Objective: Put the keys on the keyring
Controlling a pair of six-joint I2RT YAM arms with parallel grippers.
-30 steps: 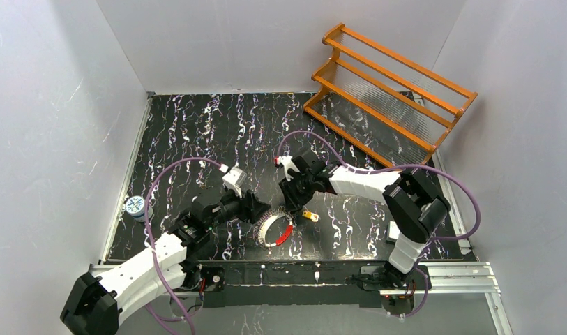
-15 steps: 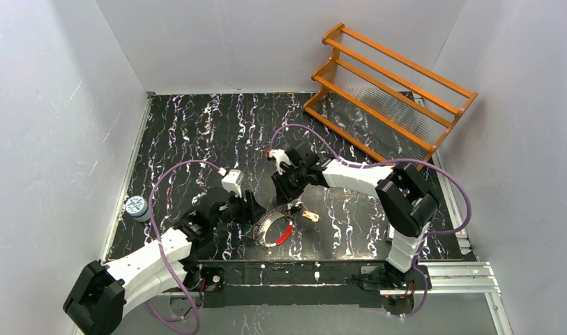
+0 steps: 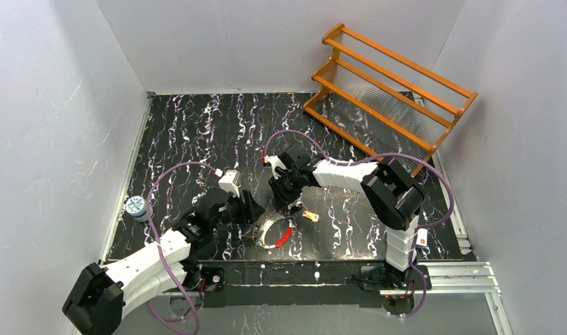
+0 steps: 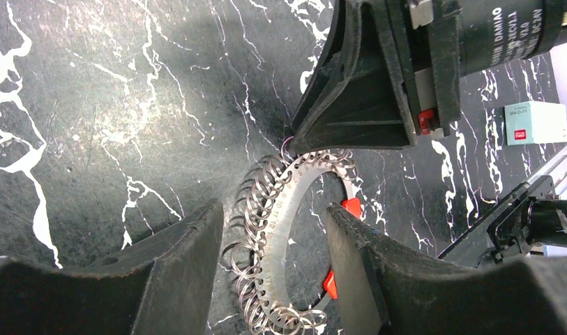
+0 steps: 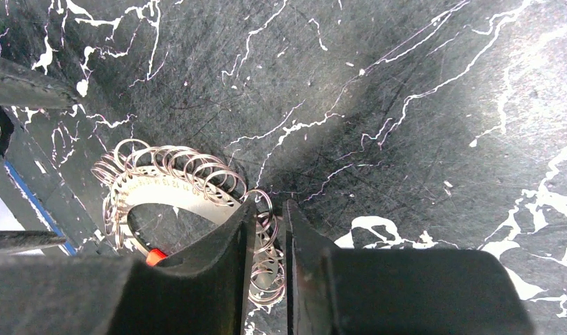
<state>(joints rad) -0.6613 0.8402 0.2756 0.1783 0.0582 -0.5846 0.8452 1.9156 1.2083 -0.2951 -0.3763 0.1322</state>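
**Keyring: handling and pose**

1. Location. The keyring [image 3: 273, 230] lies on the marbled top, well apart from the orange rack [image 3: 388, 91], toward the arm bases from the rack's left end. The brass key [image 3: 310, 216] lies loose, nearer the rack than the keyring is. The silvery key can't be made out.

2. Build (judged). It is a flat, numbered metal arc crowded with small split rings, plus a short red section. Expect it to be light. The arc should be stiff, but the small rings are loose and will shift or splay under the pads. Smooth metal on a glossy top will prob. skate.

3. Grip pt. Take it on the flat arc or the red section, pads across the plate faces. Don't clamp the small rings alone, or it will swivel.

4. Pose. The loop lies about flat and may be a little tilted. Seen from above it reads as an oval, long axis approx. diagonal toward the rack, with the red section on the rack-ward half. The key's axis is too small to read.

5. End effectors.
   - L: the left gripper [image 4: 273, 216] has its jaws apart, and the loop lies on the top beyond and below the fingertips. The pads are not in contact with it.
   - R: the right gripper [image 5: 268, 206] has its jaws almost together, with small rings on the loop's rack-side rim showing in the slit. You can't tell whether they are pinched.
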